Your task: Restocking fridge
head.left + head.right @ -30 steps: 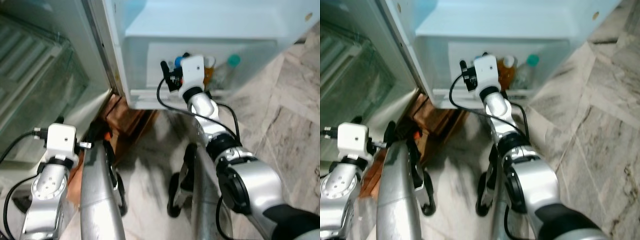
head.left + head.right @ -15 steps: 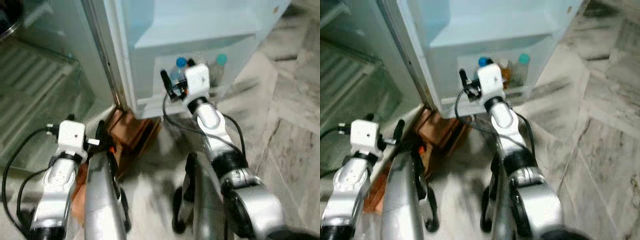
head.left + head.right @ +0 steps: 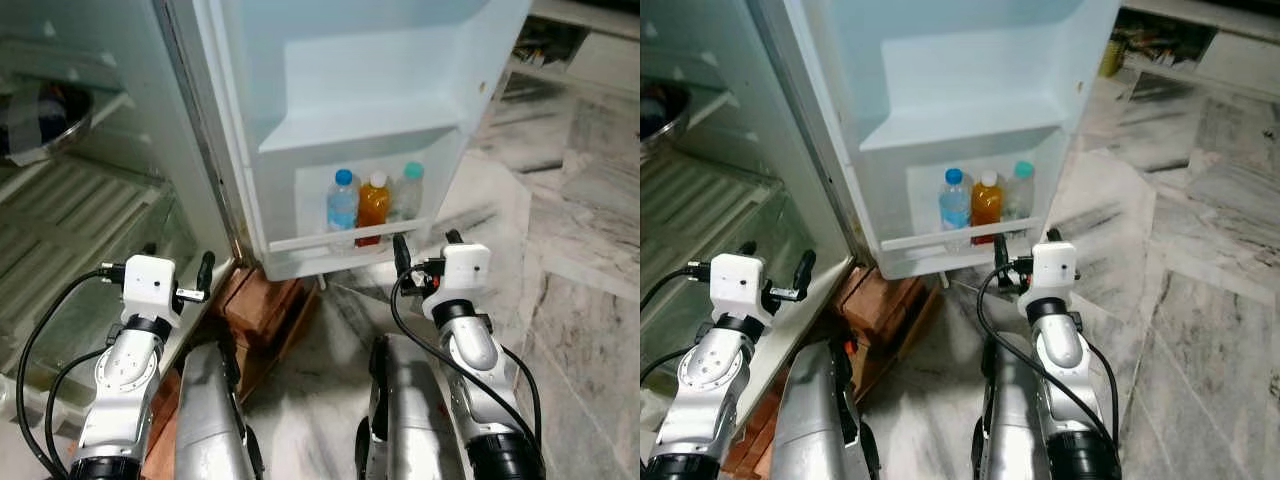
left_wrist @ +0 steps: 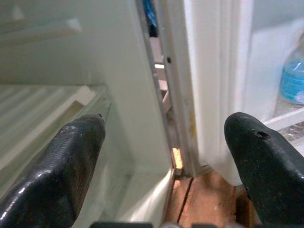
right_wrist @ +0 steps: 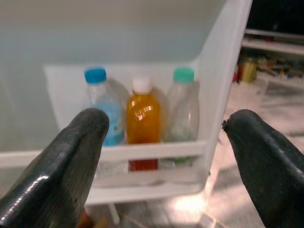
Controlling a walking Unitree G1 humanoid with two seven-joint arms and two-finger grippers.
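The open fridge door (image 3: 350, 60) has a low shelf (image 3: 345, 240) holding three upright bottles: a blue-capped water bottle (image 3: 341, 205), an orange juice bottle (image 3: 374, 203) and a clear bottle with a teal cap (image 3: 409, 190). My right gripper (image 3: 425, 245) hangs open and empty just in front of that shelf, apart from the bottles. Between its fingers in the right wrist view I see the water bottle (image 5: 102, 111), the juice bottle (image 5: 142, 118) and the teal-capped one (image 5: 181, 107). My left gripper (image 3: 178, 262) is open and empty near the fridge body's lower edge (image 4: 142, 109).
The fridge interior at left has ribbed shelves (image 3: 70, 200) and a metal bowl (image 3: 40, 110). A wooden stand (image 3: 265, 310) sits under the fridge. Marble floor (image 3: 590, 250) stretches to the right. An empty upper door shelf (image 3: 370, 125) sits above the bottles.
The view has lifted and pulled back, showing more of the door. My right gripper has drawn back from the bottles in the door shelf and now sits in front of it.
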